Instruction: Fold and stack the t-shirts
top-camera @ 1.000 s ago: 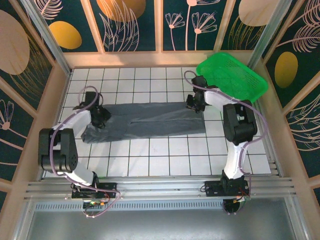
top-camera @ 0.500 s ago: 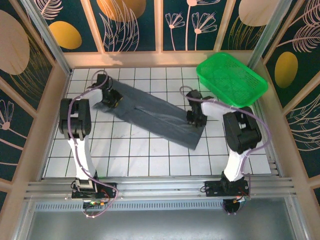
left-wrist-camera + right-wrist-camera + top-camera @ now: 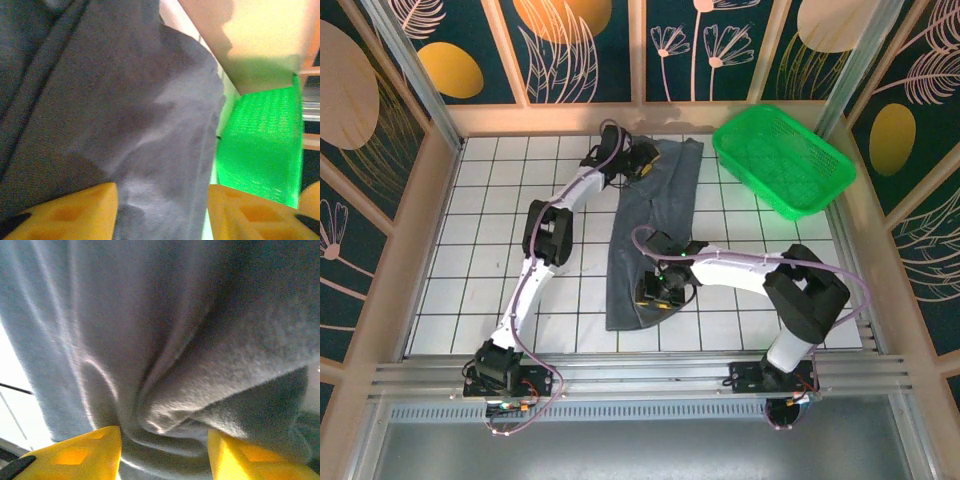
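A dark slate-grey t-shirt (image 3: 642, 225) lies as a long strip on the tiled table, running from the back wall down towards the front. My left gripper (image 3: 642, 160) is at its far end near the back wall, half open over the cloth. In the left wrist view, the grey cloth (image 3: 150, 125) runs down between the yellow fingers (image 3: 75, 215). My right gripper (image 3: 656, 290) sits on the strip's near part, half open over the shirt. In the right wrist view, the bunched cloth (image 3: 165, 390) puckers into the jaws of the gripper (image 3: 162, 450).
A bright green mesh basket (image 3: 782, 160) stands at the back right corner, close to the shirt's far end, and also appears beside the cloth as the basket (image 3: 260, 145) in the left wrist view. Wooden walls ring the white tiled table (image 3: 490, 250).
Both arms have swung the shirt round from lying across the table to lying front to back. The left gripper went to the back wall and the right gripper came towards the front.
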